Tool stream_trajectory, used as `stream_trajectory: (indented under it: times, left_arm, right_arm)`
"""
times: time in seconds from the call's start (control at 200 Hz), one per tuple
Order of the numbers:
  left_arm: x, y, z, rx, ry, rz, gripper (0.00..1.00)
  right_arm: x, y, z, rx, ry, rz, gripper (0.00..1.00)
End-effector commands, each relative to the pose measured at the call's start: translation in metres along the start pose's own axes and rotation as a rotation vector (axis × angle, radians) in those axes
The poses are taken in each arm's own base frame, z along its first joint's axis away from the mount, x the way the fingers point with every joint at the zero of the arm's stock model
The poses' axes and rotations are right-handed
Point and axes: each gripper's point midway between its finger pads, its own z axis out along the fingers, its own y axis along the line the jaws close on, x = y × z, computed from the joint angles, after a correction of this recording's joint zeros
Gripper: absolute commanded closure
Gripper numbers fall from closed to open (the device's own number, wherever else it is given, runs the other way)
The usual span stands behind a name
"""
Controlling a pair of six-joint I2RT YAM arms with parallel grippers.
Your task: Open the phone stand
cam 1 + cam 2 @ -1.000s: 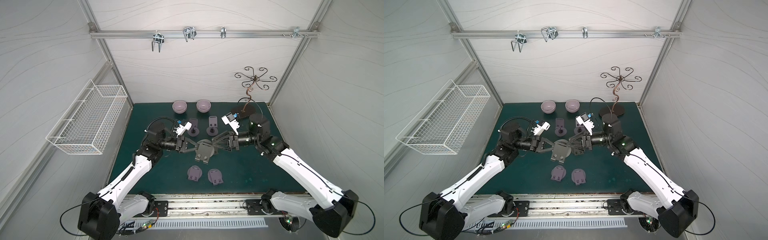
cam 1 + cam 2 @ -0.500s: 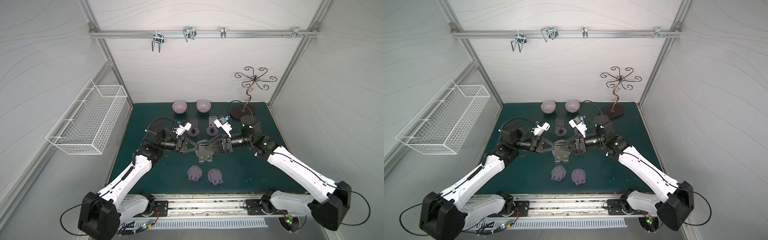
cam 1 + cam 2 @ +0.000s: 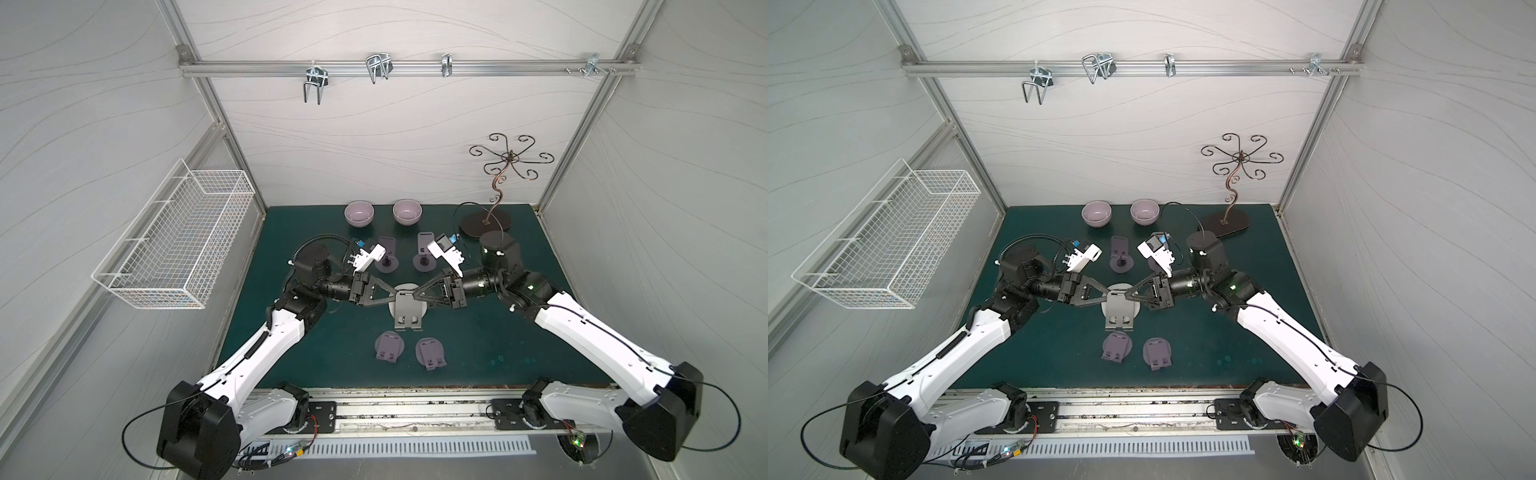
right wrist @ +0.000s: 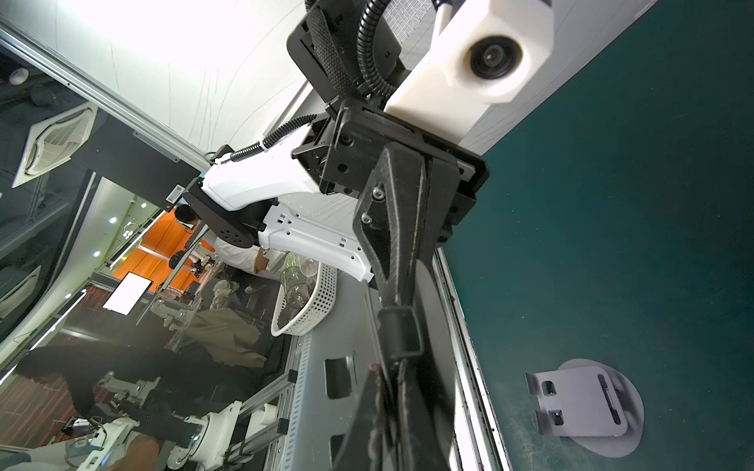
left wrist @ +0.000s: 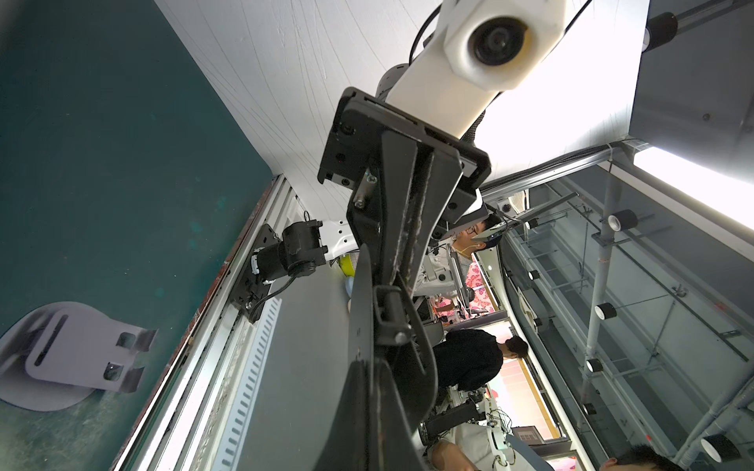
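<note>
Pinching the phone stand (image 3: 409, 312) from both sides right now! Clamping with the left claw (image 3: 394, 296), pressed together on the stand's far edge. Meeting it almost tip to tip with the right claw (image 3: 417, 296), likewise pressed together on that same edge. Holding the stand squarely between the two claws, above the middle of the green bench (image 3: 498, 332), with the dark plate spreading from the tips toward the robot's side and the pale round base peeking out behind it. Hard to tell base from plate inside either grip, and hard to tell lifted from resting. Catching, in the right wrist view, a grey plate with rectangular cut-outs right alongside the pressed tips. Noting a pair of folded purple stands (image 3: 390, 346) flat on the bench, on the robot's side of the claws and clear of them. Spotting two opened stands (image 3: 384, 259) just beyond the claws, two pale bowls (image 3: 359, 214) farther beyond, and a curly metal tree (image 3: 486, 222) well past the right claw.
</note>
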Motion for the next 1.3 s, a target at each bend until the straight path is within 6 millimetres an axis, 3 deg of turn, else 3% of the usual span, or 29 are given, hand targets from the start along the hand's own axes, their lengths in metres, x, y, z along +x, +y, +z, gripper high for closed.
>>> stream_trajectory:
  times: [0.0,0.22,0.585,0.8,0.99,1.111,1.296]
  left_arm:
    - [-0.017,-0.005,0.002,-0.004,-0.052,0.019,1.00]
    - [-0.013,0.014,0.003,-0.022,-0.053,-0.037,1.00]
    - [-0.004,0.062,0.005,-0.075,-0.048,-0.194,1.00]
    - [-0.005,0.083,0.005,-0.105,-0.062,-0.267,1.00]
    - [-0.004,0.088,0.005,-0.108,-0.065,-0.299,1.00]
    - [0.006,0.089,0.004,-0.104,-0.066,-0.330,1.00]
    - [0.023,0.090,0.004,-0.116,-0.051,-0.376,1.00]
  right_arm:
    - [0.008,0.021,0.004,-0.086,0.035,-0.062,1.00]
    - [-0.020,0.056,-0.008,-0.132,-0.043,-0.155,1.00]
    - [-0.069,0.110,-0.030,-0.145,-0.160,-0.309,1.00]
    - [-0.072,0.145,-0.042,-0.228,-0.146,-0.351,1.00]
    - [-0.075,0.132,-0.046,-0.118,-0.201,-0.367,1.00]
    - [-0.095,0.121,-0.051,-0.008,-0.289,-0.426,1.00]
    - [-0.130,0.088,-0.058,0.205,-0.443,-0.539,1.00]
